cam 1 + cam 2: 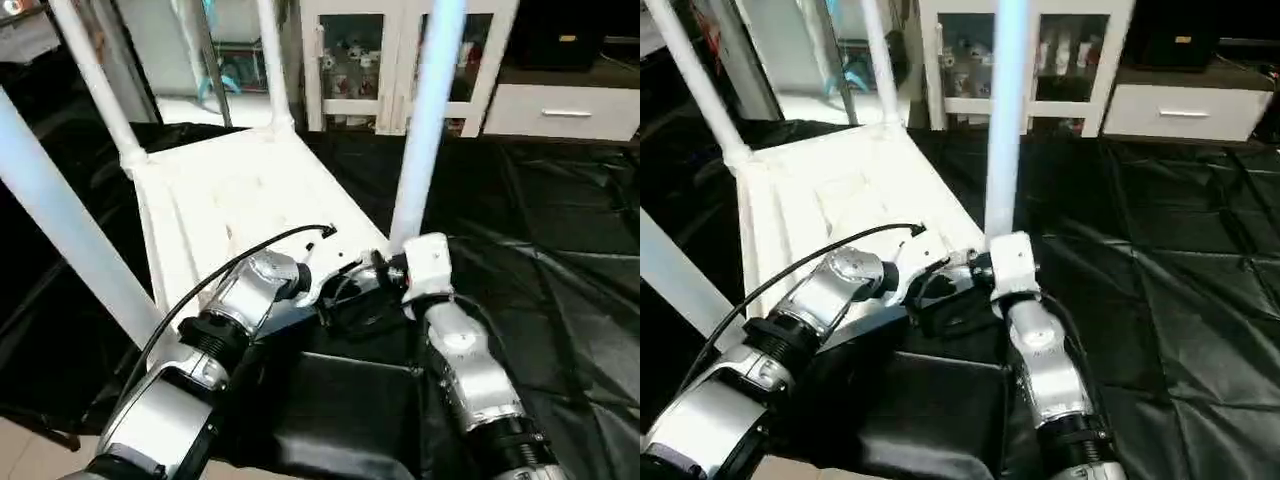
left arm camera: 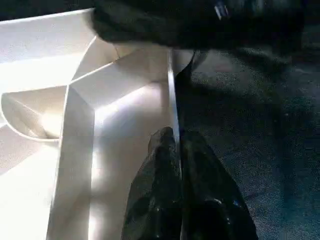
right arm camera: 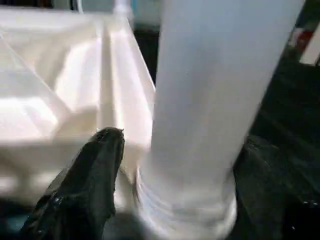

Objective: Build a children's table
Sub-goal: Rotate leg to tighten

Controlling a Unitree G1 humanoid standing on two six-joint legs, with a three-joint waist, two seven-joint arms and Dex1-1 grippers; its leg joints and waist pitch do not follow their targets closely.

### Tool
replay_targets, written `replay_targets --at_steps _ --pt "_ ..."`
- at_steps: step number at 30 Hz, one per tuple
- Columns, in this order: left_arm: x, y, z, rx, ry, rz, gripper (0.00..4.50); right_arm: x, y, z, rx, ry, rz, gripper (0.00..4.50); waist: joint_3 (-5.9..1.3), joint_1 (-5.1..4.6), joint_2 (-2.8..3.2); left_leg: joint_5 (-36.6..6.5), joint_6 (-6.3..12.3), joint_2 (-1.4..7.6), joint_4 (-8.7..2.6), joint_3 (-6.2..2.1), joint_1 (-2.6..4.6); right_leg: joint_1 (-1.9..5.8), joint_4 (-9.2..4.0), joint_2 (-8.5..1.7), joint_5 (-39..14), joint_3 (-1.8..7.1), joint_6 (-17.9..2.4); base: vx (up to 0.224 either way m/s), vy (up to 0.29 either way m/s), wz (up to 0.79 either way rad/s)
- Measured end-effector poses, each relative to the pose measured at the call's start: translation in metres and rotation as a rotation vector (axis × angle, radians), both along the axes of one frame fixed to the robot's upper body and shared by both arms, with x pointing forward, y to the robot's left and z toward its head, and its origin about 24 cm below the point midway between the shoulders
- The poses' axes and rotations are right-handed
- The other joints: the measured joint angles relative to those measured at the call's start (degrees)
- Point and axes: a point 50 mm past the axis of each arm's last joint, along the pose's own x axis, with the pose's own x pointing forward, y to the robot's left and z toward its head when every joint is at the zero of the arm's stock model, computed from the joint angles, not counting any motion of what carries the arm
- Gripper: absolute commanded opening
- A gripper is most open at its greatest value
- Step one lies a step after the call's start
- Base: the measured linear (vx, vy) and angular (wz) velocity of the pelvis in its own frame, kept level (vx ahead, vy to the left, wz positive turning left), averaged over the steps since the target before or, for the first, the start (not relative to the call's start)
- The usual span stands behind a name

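Observation:
The children's table lies upside down on black cloth, its white ribbed top point(image 1: 230, 190) facing up. Four white legs stand in the corner sockets: near right point(image 1: 425, 130), near left point(image 1: 60, 220), far left point(image 1: 95, 80) and far right point(image 1: 272, 60). My left gripper point(image 2: 172, 137) is shut on the thin near rim point(image 2: 171, 90) of the top, one finger on each side of it. My right gripper point(image 3: 185, 150) is around the base of the near right leg point(image 3: 210, 100). It is open, with a gap between its finger point(image 3: 100, 170) and the tube.
The black cloth point(image 1: 560, 260) covers the work surface, wrinkled on the right. Behind it stand a white cabinet with glass doors point(image 1: 345, 60) and a white drawer unit point(image 1: 565, 110). A black cable point(image 1: 230, 265) loops over my left forearm.

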Motion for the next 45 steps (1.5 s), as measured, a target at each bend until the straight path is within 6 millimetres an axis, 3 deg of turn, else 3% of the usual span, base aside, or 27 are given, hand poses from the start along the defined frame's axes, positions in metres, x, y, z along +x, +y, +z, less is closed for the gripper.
replay_targets --at_steps 2,6,9,14,17,18,24,29,45 --pt "-0.001 0.002 0.001 -0.004 0.013 -0.022 0.00 0.001 -0.003 0.004 0.012 0.009 0.036 3.95 0.01 0.24 -0.11 -0.04 0.06 0.00 -0.01 0.01 -0.04 0.00 -0.03 0.00 -0.07 0.00 -0.01 0.000 0.000 0.00" --pt "-0.007 0.013 0.000 0.018 0.033 -0.104 0.00 -0.008 -0.038 0.010 -0.016 0.134 0.382 4.06 0.05 1.01 -0.24 -0.13 0.19 0.00 0.03 0.02 -0.11 0.01 -0.04 -0.02 -0.13 -0.03 -0.03 0.000 0.000 0.00" --pt "-0.010 0.024 0.002 0.031 0.053 -0.143 0.00 -0.020 -0.055 0.007 -0.049 0.201 0.551 4.06 0.07 1.05 -0.36 -0.11 0.20 0.08 0.06 0.03 -0.06 0.00 0.03 0.00 -0.14 -0.08 -0.04 0.000 0.000 0.00" --pt "-0.020 0.035 0.002 0.051 0.110 -0.246 0.00 -0.029 -0.066 0.009 -0.060 0.258 0.735 4.06 0.10 1.29 -0.40 -0.12 0.17 0.09 0.07 0.07 0.00 0.03 0.06 -0.01 -0.13 -0.06 -0.05 0.000 0.000 0.00" --pt "-0.025 0.036 0.003 0.059 0.138 -0.298 0.00 -0.031 -0.069 0.010 -0.065 0.283 0.796 4.06 0.08 2.53 -0.37 -0.12 0.18 0.08 0.11 0.14 -0.05 0.02 0.04 -0.06 -0.14 -0.04 -0.07 0.000 0.000 0.00" --pt "-0.028 0.036 0.004 0.067 0.152 -0.330 0.00 -0.033 -0.069 0.011 -0.062 0.297 0.839 4.06 0.21 2.79 -0.63 -0.12 0.21 0.07 0.10 0.16 -0.09 0.02 0.02 -0.08 -0.17 -0.05 -0.10 0.000 0.000 0.00" --pt "-0.032 0.035 0.005 0.067 0.165 -0.374 0.00 -0.032 -0.067 0.013 -0.064 0.316 0.926 4.06 0.20 3.73 -0.80 0.01 0.54 0.09 0.18 0.20 -0.12 -0.01 0.07 -0.09 -0.24 -0.06 -0.21 0.000 0.000 0.00" --pt "-0.033 0.035 0.005 0.067 0.165 -0.375 0.00 -0.033 -0.066 0.009 -0.083 0.329 0.950 4.06 0.19 3.83 -0.77 0.00 0.53 0.10 0.18 0.20 -0.11 -0.01 0.09 -0.08 -0.24 -0.07 -0.21 0.000 0.000 0.00" --pt "-0.034 0.035 0.005 0.072 0.174 -0.370 0.00 -0.034 -0.063 0.006 -0.083 0.332 0.993 2.78 0.14 3.79 -0.60 0.00 0.53 0.14 0.23 0.20 -0.09 0.00 0.13 -0.06 -0.24 -0.10 -0.21 0.000 0.000 0.00"
